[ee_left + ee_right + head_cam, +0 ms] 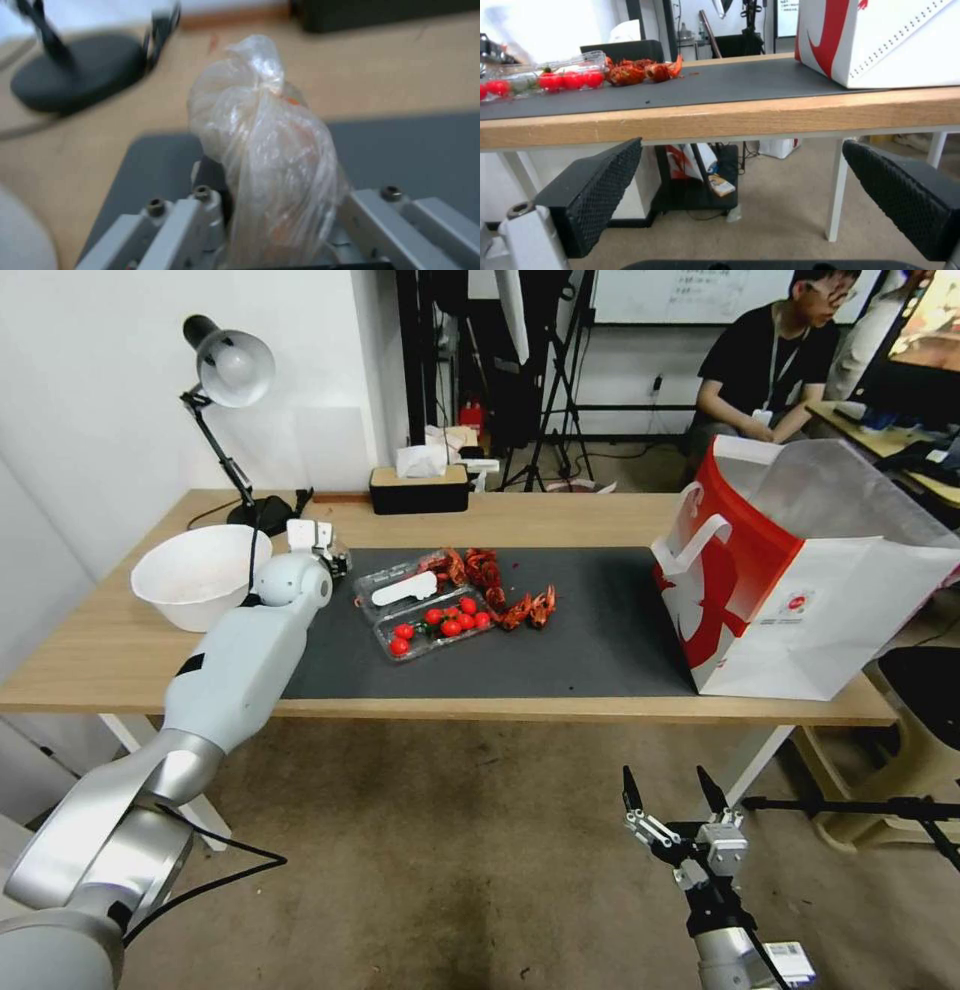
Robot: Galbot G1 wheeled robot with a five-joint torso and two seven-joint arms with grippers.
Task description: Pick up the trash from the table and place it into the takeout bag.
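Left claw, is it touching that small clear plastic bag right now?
Touching. In the left wrist view the small clear bag sits pinched between the left claw fingers, pressed on both sides, lifted above the table's dark mat.

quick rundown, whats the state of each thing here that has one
left gripper: shut on the small clear bag, over the mat's left end
right gripper: open, empty, below the table edge
takeout bag: upright, mouth open
clear tray of tomatoes: on the mat, open
white bowl: upright, looks empty
desk lamp: cannot tell if lit
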